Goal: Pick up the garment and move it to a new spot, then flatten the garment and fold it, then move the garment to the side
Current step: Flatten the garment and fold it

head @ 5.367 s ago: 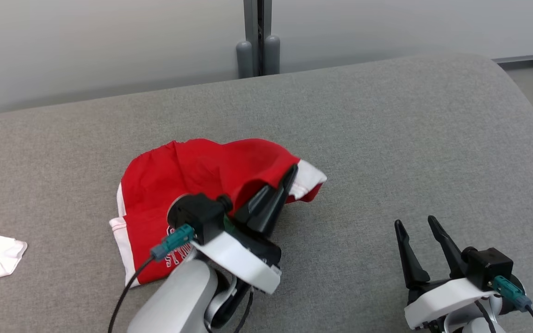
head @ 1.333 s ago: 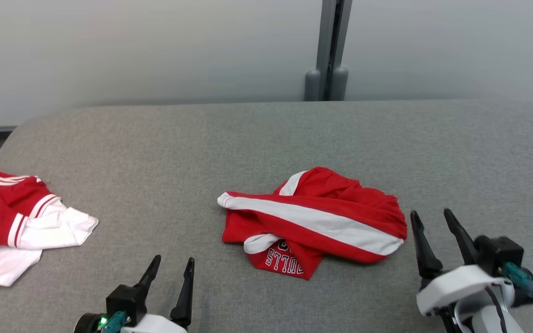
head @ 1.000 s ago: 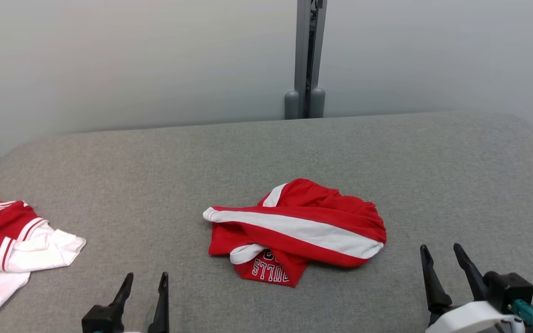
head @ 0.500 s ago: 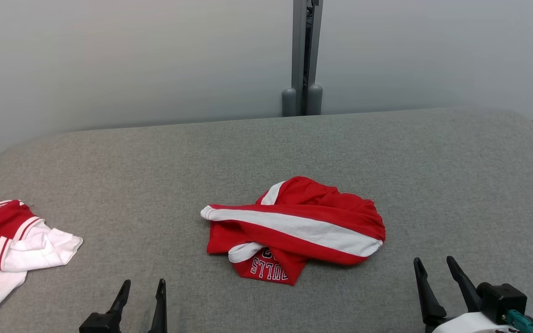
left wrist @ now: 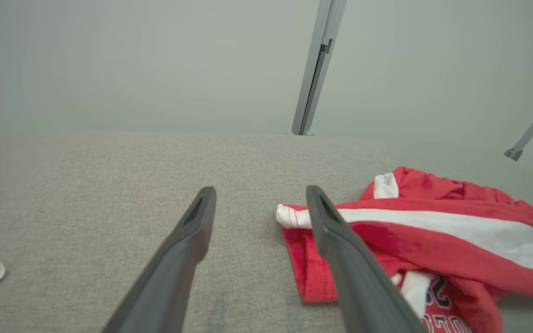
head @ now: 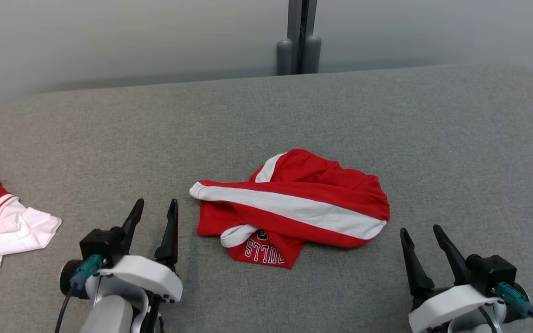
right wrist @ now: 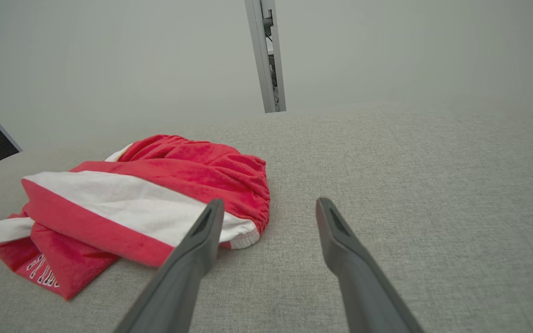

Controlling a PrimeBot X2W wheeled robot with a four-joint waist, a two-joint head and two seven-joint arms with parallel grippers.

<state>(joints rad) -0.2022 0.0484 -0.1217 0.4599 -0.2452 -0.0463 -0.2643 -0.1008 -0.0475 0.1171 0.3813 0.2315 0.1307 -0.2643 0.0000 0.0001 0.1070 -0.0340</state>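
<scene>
Red shorts [head: 294, 208]: crumpled in a low heap near the middle of the grey upholstered surface [head: 387, 125]. Broad white stripe running across the top fold, from the left end to the right end in the head view. Gathered waistband at the heap's right end. White-outlined lettering on the near flap, upside down from the head camera. Not held by anything; lying loose on the cloth.

Left gripper [head: 157, 202]: fingers spread apart, nothing between them. Just beside the left end of the shorts, fingertips pointing away from the robot. In the left wrist view, right-hand finger crossing in front of the white stripe's tip; contact cannot be told from there, while the head view shows a strip of grey between them.

Right gripper [head: 419, 229]: fingers likewise spread, holding nothing. Near the right end of the shorts, slightly nearer the robot, apart from the cloth.

Red-and-white garment [head: 3, 222]: bunched at the far left edge of the surface, well apart from the shorts.

Grey post [head: 299, 37]: upright against the pale wall [head: 109, 37], behind the surface's far edge.
</scene>
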